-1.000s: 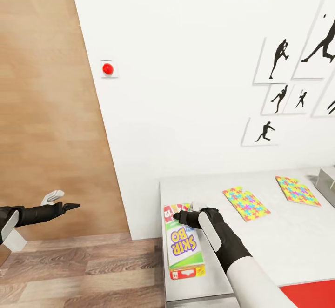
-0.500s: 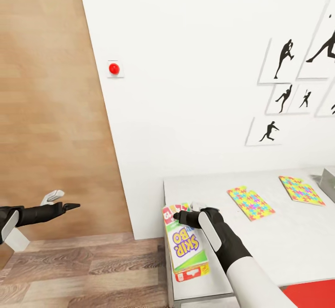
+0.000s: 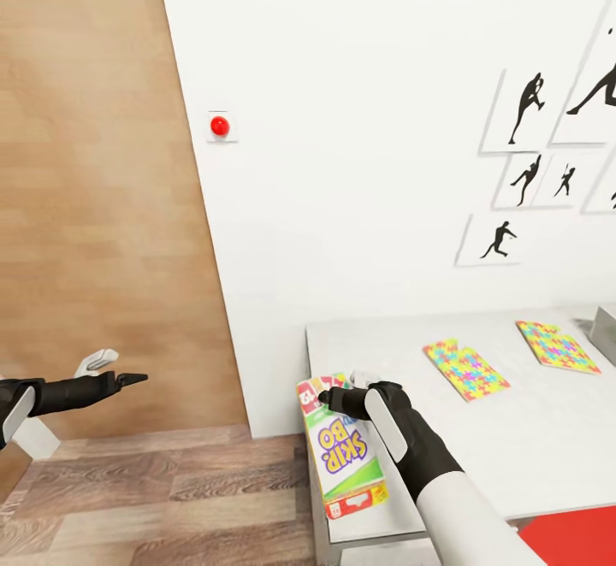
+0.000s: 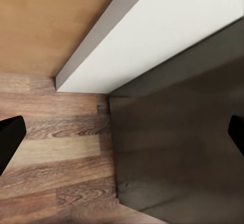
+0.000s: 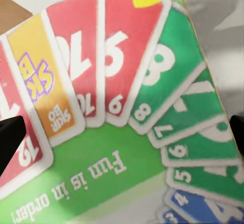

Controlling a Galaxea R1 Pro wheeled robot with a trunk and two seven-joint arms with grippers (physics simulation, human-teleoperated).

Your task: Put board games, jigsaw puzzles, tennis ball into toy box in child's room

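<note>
**Skip-Bo box under the open right gripper at the bench's near left corner**

At the near left corner of the white bench (image 3: 547, 438), in the head view, the right gripper (image 3: 335, 397) has its jaws open over the far end of the Skip-Bo board game (image 3: 342, 451). The box lies lengthwise over the bench's left edge, its near end tilted slightly right. Farther right on the bench lie two jigsaw puzzles: one (image 3: 465, 368) near the middle, the other (image 3: 557, 347) well apart from it towards the right. A grey box corner (image 3: 606, 332) shows at the right edge, just beyond the second puzzle. A red surface (image 3: 569, 540) sits at the near right. The left gripper (image 3: 128, 377) hangs over the wooden floor (image 3: 171, 498), well left of the bench, holding nothing. On the white wall (image 3: 359, 164) are a red button (image 3: 220, 126) and black silhouette pictures (image 3: 530, 156).

From the left wrist view, the two fingertips (image 4: 10, 140) stand wide apart, jaws released, with the floor and a white wall corner (image 4: 152, 41) beyond.

From the right wrist view, the game's printed cards (image 5: 122, 92) lie close between the dark fingertips (image 5: 9, 137).
</note>
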